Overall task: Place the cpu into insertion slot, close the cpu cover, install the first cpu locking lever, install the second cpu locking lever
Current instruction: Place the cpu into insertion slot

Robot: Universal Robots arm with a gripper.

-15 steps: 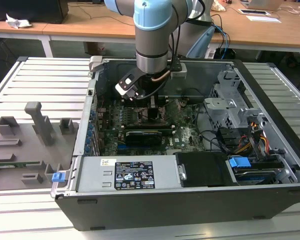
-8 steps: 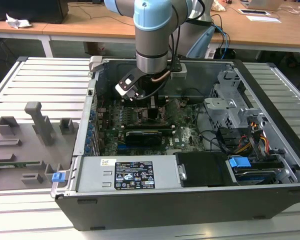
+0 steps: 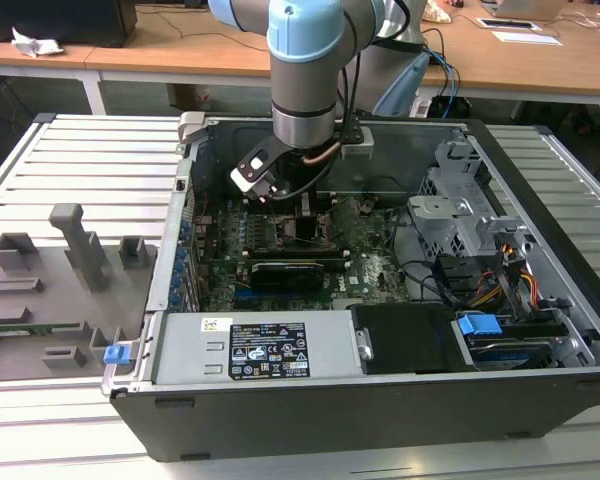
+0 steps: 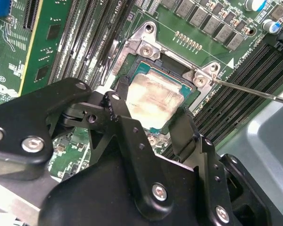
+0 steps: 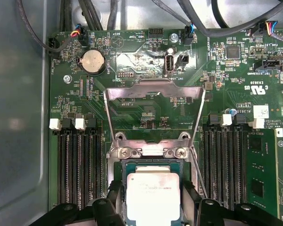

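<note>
The cpu (image 4: 153, 101) (image 5: 153, 193), a pale metal square on a green carrier, sits between the two black fingers (image 4: 120, 115) of my gripper (image 4: 151, 113) (image 5: 153, 202). The gripper is open around it. The chip is right over the insertion slot (image 4: 146, 49) (image 5: 151, 151); I cannot tell whether it is fully seated. The cpu cover (image 5: 132, 92) stands swung open beyond the socket. A thin wire locking lever (image 4: 254, 90) (image 5: 198, 174) lies loose beside the socket. In the exterior view my gripper (image 3: 305, 205) reaches down into the open computer case (image 3: 540, 230).
Rows of black memory slots (image 5: 78, 165) flank the socket on both sides. A black card (image 3: 290, 270) lies just in front of the socket. A power supply (image 3: 260, 345) and a drive cage (image 3: 460, 210) sit inside the case. A grey fixture tray (image 3: 50, 280) lies at the exterior view's left.
</note>
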